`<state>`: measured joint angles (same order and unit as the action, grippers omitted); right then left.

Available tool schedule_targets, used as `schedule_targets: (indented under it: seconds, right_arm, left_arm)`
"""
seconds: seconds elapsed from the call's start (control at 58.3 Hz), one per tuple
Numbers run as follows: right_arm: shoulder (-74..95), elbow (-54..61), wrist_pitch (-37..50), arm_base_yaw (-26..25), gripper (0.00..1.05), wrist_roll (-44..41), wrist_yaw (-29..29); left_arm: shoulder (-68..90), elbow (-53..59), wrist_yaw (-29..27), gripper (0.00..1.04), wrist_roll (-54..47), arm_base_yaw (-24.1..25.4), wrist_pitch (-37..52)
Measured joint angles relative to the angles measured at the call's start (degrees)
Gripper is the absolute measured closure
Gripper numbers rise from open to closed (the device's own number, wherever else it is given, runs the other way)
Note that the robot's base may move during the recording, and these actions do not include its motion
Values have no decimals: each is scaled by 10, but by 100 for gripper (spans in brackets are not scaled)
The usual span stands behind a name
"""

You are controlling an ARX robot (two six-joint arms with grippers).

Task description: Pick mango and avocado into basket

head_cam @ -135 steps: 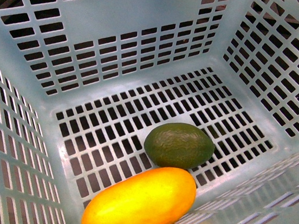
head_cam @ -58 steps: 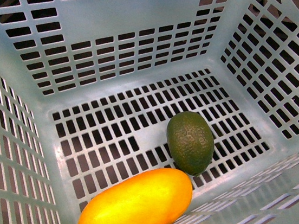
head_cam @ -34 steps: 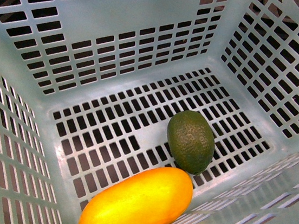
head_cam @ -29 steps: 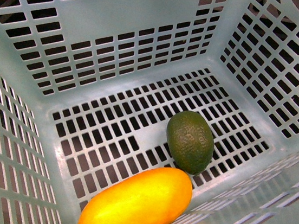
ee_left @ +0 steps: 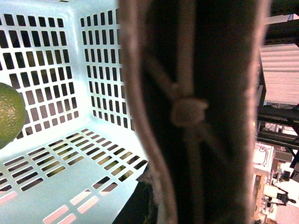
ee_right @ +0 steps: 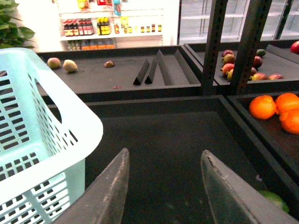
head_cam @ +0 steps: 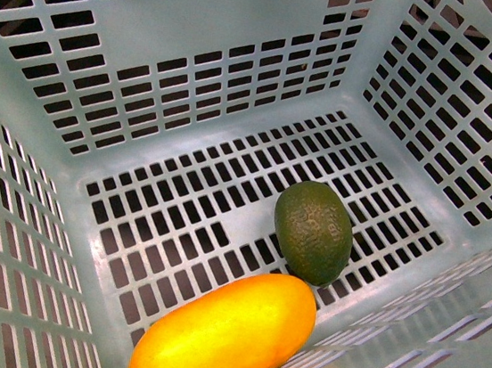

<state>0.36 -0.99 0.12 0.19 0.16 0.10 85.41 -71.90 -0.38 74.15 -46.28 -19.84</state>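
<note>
The front view looks down into the light blue basket (head_cam: 248, 23). On its slotted floor the yellow-orange mango (head_cam: 223, 334) lies against the near wall. The dark green avocado (head_cam: 312, 231) touches the mango's far end. In the left wrist view the brownish-pink handle (ee_left: 187, 112) fills the middle, with my left gripper shut on it and its fingers hidden behind it. A green fruit (ee_left: 9, 114) shows at that view's edge against the basket wall. My right gripper (ee_right: 164, 151) is open and empty over a dark shelf, beside the basket's rim (ee_right: 46, 121).
Dark shelf trays surround the right gripper. Oranges (ee_right: 275, 107) lie in a tray to one side, with a green fruit (ee_right: 271, 198) near them. Mixed fruit (ee_right: 233, 65) sits behind a dark upright post (ee_right: 247, 46). Black dividers (ee_right: 149, 70) stand on the far shelf.
The avocado has turned from lying crosswise to lengthwise and shifted right. The mango slid slightly left. Over the last half second nothing moved.
</note>
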Motion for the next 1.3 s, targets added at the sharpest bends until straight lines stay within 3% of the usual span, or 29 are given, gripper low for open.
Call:
schedule_targets:
  seconds: [0.172, 0.275, 0.412, 0.566, 0.635, 1.029, 1.304]
  right_arm:
    - [0, 0, 0, 0, 21, 0, 0]
    - [0, 0, 0, 0, 7, 0, 0]
    - [0, 0, 0, 0, 9, 0, 0]
    - [0, 0, 0, 0, 9, 0, -1]
    - [-1, 0, 0, 0, 9, 0, 0]
    - [-1, 0, 0, 0, 9, 0, 0]
    - [-1, 0, 0, 0, 9, 0, 0]
  left_arm:
    - [0, 0, 0, 101, 0, 0, 0]
    - [0, 0, 0, 101, 0, 0, 0]
    - [0, 0, -4, 101, 1, 0, -1]
    - [26, -29, -223, 101, 92, -12, -82]
    - [43, -29, -268, 101, 103, 5, -72]
    - [118, -3, -210, 101, 196, 73, 28]
    - [219, 1, -236, 101, 239, 148, 109]
